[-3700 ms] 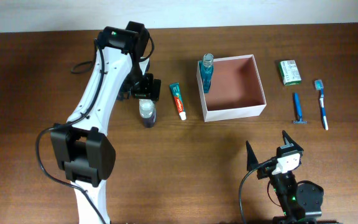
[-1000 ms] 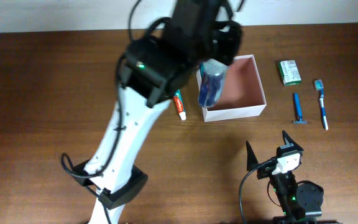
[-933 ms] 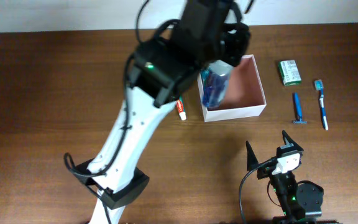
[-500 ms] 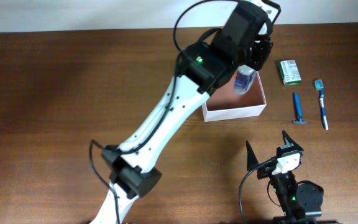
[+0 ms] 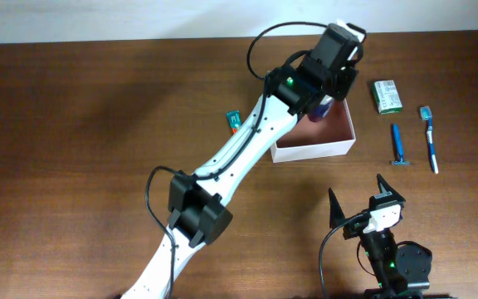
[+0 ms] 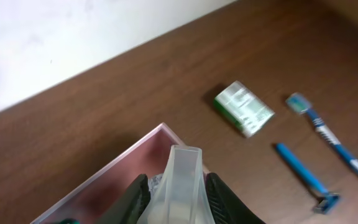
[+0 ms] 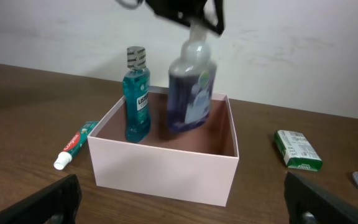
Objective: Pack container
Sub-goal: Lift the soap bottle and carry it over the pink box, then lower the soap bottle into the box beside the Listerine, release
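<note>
The container [image 5: 338, 143] is a square white-walled box with a reddish-brown inside, also in the right wrist view [image 7: 166, 165]. My left gripper [image 5: 330, 93] is shut on the cap of a clear bottle of purple liquid [image 7: 191, 93], which hangs upright over the box's far right part. From the left wrist, the black fingers [image 6: 135, 200] press the bottle's cap [image 6: 182, 180] from both sides. A blue mouthwash bottle [image 7: 137, 93] stands inside at the left wall. My right gripper [image 5: 363, 202] stands open near the front edge, holding nothing.
A toothpaste tube [image 5: 233, 122] lies left of the box, partly under the left arm. Right of the box lie a green-and-white packet [image 5: 387, 95], a blue razor [image 5: 397, 145] and a toothbrush [image 5: 429, 137]. The left arm stretches diagonally across the table's middle.
The left arm has swung right with the purple bottle, from the table left of the box to its far right part. The right arm has not moved.
</note>
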Available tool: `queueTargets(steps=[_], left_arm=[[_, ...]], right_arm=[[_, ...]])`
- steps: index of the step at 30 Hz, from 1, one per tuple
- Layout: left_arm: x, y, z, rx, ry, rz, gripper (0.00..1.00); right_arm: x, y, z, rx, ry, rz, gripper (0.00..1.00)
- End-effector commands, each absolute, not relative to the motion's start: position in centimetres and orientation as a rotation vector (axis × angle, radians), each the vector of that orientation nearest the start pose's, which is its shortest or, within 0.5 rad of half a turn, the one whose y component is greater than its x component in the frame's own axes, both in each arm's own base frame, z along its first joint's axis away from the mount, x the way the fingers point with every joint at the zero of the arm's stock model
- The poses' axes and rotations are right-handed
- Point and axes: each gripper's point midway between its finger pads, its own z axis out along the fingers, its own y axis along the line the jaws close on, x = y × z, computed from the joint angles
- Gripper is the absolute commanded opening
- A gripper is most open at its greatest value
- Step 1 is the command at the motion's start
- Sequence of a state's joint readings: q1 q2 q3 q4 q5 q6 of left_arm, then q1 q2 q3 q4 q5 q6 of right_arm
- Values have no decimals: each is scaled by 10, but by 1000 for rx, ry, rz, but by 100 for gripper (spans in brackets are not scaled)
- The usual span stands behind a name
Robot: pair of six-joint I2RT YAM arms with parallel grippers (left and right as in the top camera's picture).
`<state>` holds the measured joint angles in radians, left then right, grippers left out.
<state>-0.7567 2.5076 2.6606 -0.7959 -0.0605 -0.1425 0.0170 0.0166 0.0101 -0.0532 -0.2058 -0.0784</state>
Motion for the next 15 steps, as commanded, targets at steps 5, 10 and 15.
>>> queueTargets(steps=[5, 10, 15], left_arm=[[526, -410, 233, 549, 2121, -385, 31], [532, -404, 231, 534, 2123, -378, 31], [532, -406, 223, 542, 2135, -375, 36]], right_arm=[[242, 40, 159, -233, 1622, 125, 99], [242, 40, 159, -234, 1622, 125, 99], [242, 40, 159, -233, 1622, 125, 99]])
